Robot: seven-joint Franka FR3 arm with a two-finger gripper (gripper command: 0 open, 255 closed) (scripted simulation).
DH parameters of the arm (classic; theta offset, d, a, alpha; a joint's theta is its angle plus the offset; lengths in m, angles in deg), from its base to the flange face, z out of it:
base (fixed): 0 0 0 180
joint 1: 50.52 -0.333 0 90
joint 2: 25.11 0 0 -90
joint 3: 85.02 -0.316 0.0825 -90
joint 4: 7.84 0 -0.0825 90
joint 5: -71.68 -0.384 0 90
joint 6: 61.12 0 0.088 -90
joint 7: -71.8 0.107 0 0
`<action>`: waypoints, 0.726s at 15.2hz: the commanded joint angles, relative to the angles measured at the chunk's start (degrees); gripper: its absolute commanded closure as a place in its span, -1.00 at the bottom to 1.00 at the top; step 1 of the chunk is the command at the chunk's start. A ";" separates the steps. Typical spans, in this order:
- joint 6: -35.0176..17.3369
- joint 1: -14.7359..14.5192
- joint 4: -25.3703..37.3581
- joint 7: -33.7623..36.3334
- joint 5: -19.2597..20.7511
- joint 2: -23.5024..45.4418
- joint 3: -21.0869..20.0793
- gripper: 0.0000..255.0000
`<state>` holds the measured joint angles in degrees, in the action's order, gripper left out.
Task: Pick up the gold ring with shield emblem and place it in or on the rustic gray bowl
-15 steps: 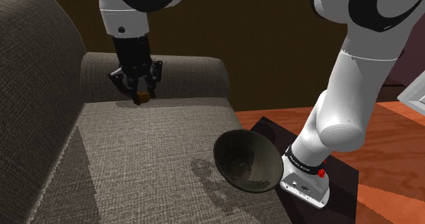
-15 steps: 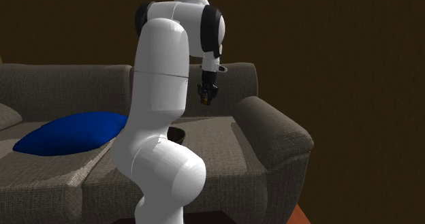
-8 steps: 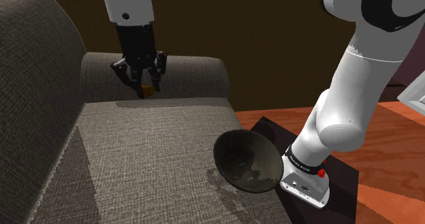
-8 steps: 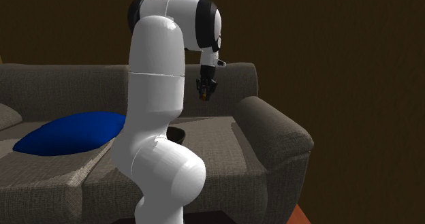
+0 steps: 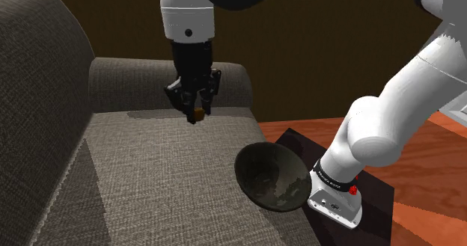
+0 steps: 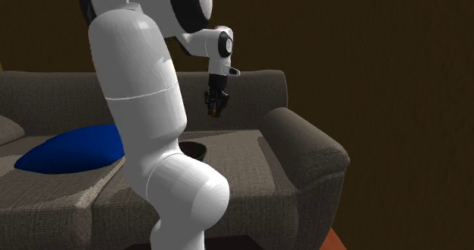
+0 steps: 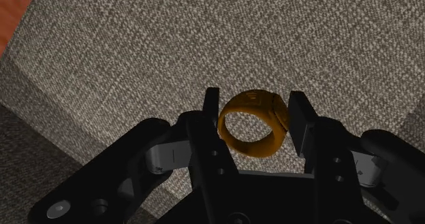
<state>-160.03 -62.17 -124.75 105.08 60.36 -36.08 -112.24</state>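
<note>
Aloft, gold ring (image 7: pixel 272 111) in the tool (image 7: pixel 255 103), emblem facing sideways.

grey sofa (image 5: pixel 150 177) carrying everything | dark bowl (image 5: pixel 271 177) sitting tipped at seat's 4 o'clock edge, shoulder view | blue cushion (image 6: pixel 68 148) lying at 9 o'clock, second exterior view

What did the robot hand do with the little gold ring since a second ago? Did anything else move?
The gripper carried the gold ring toward the shoulder view's right, above the sofa and closer to the dark bowl. The ring stayed clasped in the gripper the whole time; nothing was let go. The bowl, the sofa and the blue cushion stayed where they were.
</note>
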 commanded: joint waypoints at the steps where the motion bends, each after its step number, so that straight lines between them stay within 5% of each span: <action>1: 0.27 -0.60 -4.45 -0.80 -2.17 -5.04 0.41 1.00; 11: 5.52 -7.23 -21.90 -0.88 -10.40 -28.45 2.32 1.00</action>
<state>-155.17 -68.50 -145.23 103.62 50.88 -62.31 -109.75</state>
